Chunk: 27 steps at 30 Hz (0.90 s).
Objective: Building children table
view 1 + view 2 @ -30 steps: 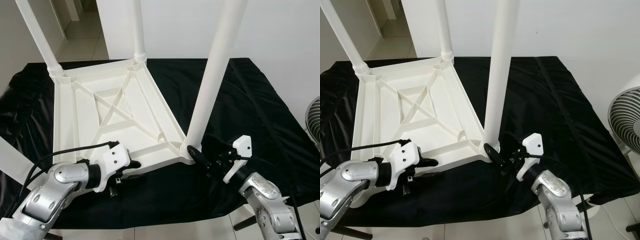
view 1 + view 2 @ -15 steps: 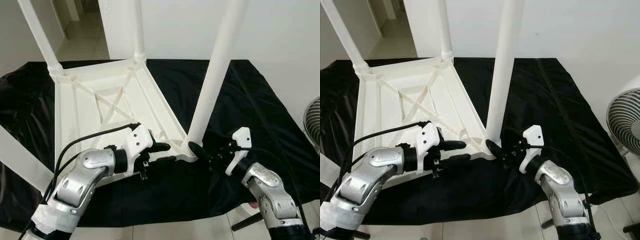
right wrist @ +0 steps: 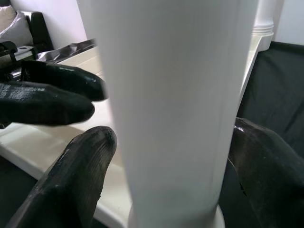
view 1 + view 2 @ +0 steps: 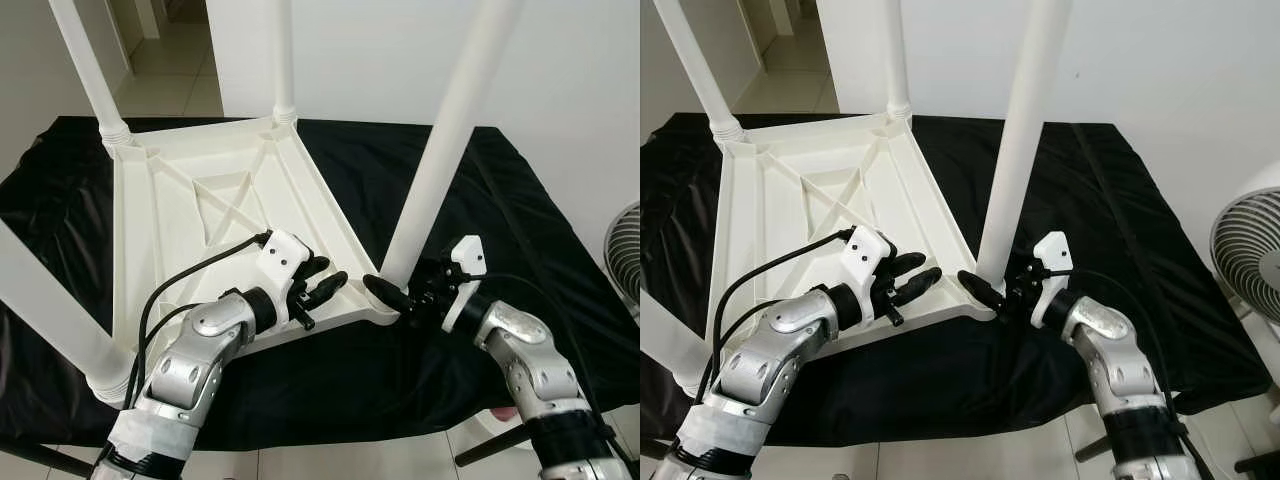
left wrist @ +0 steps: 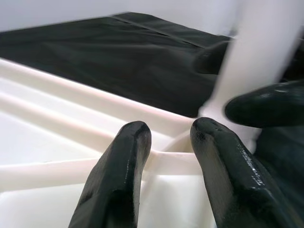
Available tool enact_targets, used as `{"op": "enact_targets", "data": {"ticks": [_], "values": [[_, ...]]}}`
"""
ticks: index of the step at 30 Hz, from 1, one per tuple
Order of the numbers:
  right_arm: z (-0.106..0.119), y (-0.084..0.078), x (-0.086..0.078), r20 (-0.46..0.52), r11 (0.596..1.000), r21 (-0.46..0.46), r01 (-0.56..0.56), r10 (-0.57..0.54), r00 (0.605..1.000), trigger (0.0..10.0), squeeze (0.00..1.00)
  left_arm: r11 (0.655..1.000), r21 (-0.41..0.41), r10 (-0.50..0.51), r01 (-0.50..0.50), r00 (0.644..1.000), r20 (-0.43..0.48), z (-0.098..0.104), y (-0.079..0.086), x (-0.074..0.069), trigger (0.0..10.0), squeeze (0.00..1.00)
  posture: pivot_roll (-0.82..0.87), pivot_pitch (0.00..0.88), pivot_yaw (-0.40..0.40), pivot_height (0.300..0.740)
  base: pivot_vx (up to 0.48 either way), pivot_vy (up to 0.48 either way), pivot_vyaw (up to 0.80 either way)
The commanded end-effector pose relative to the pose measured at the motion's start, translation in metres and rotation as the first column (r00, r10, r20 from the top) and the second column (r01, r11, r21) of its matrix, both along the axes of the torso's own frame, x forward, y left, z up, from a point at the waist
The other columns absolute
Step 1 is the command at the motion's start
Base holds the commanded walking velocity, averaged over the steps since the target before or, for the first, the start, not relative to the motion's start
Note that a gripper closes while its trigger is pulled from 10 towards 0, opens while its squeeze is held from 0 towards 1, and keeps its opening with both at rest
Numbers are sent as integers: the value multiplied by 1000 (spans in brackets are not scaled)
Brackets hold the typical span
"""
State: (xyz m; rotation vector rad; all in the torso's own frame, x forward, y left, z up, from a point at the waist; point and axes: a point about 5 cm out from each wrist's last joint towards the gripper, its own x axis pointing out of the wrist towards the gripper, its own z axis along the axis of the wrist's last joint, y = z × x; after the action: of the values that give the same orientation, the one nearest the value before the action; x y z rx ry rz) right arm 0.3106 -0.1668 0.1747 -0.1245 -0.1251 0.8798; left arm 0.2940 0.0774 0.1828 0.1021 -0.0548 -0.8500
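A white table (image 4: 200, 215) lies upside down on a black cloth (image 4: 500, 220), its legs pointing up. The right gripper (image 3: 166, 156) has its fingers spread around the base of the near right leg (image 4: 440, 150), one finger on each side. The left gripper (image 4: 322, 284) hovers over the table's near corner beside that leg, its fingers (image 5: 118, 175) parted and holding nothing.

Upturned white table (image 4: 190, 215), two end effectors
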Motion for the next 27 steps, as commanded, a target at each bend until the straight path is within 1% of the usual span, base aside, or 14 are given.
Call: {"op": "enact_targets", "data": {"ticks": [1, 5, 8, 9, 10, 11, 12, 14, 15, 16, 23, 24, 25, 27], "values": [[-2, -4, 2, -2, 1000, -30, -5, 5, 1000, 10000, 0, 999, 5, 51, -51, 999, 16, 0, 1, -2, 10000, 0, 2, 83, -42, 740, 0, 0, 0], [-1, -7, 7, -8, 999, -45, -21, 21, 1000, 10000, 0, 999, 13, 52, -53, 998, 44, -1, 1, -8, 10000, 0, 9, 75, -45, 740, 0, 0, 0], [-2, -10, 9, -13, 998, -68, -18, 17, 1000, 10000, 0, 999, -18, 32, -32, 998, 48, 0, 1, -14, 10000, 0, 9, 67, -44, 740, 0, 0, 0], [-2, -14, 11, -13, 997, -79, -22, 21, 1000, 10000, 0, 999, -19, -33, 34, 997, 74, -1, -1, -26, 10000, 0, 9, 61, -43, 740, 0, 0, 0], [-2, -14, 11, -13, 997, -79, -22, 21, 1000, 10000, 0, 999, -19, -33, 34, 997, 74, -1, -1, -26, 10000, 0, 9, 61, -43, 740, 0, 0, 0], [-2, -16, 12, -12, 996, -83, -27, 27, 1000, 10000, 0, 998, -8, -59, 60, 994, 94, -2, -3, -31, 10000, 0, 9, 61, -43, 740, 0, 0, 0], [-2, -17, 13, -14, 996, -84, -30, 29, 999, 6431, 0, 996, -3, -84, 84, 994, 73, -5, -4, -35, 10000, 0, 10, 58, -43, 740, 0, 0, 0], [-3, -18, 13, -16, 996, -85, -31, 30, 999, 6431, 0, 995, -1, -96, 96, 994, 54, -7, -5, -37, 10000, 0, 10, 58, -43, 740, 0, 0, 0], [-3, -19, 13, -15, 996, -87, -34, 32, 999, 1529, 0, 994, -11, -104, 105, 994, 39, -8, -6, -38, 10000, 0, 9, 50, -42, 740, 0, 0, 0], [-4, -20, 13, -20, 996, -84, -36, 34, 999, 0, 0, 994, -8, -104, 105, 994, 38, -8, -6, -38, 10000, 0, 8, 48, -42, 740, 0, 0, 0], [-9, -19, 9, -65, 999, -49, -11, 8, 998, 0, 0, 997, -11, -82, 83, 995, 57, -6, -8, -37, 10000, 0, 0, 42, -47, 740, 0, 0, 0], [-13, -18, 6, -77, 998, -41, 37, -40, 996, 0, 0, 997, -21, -78, 79, 996, 51, -7, -10, -37, 10000, 0, -4, 41, -49, 740, 0, 0, 0], [-13, -18, 6, -77, 998, -41, 37, -40, 996, 0, 0, 997, -21, -78, 79, 996, 51, -7, -10, -37, 10000, 0, -4, 41, -49, 740, 0, 0, 0], [-18, -17, 1, -84, 991, -45, 123, -126, 988, 0, 0, 997, -23, -78, 79, 996, 39, -9, -11, -39, 10000, 0, -7, 41, -51, 740, 0, 0, 0]]}}
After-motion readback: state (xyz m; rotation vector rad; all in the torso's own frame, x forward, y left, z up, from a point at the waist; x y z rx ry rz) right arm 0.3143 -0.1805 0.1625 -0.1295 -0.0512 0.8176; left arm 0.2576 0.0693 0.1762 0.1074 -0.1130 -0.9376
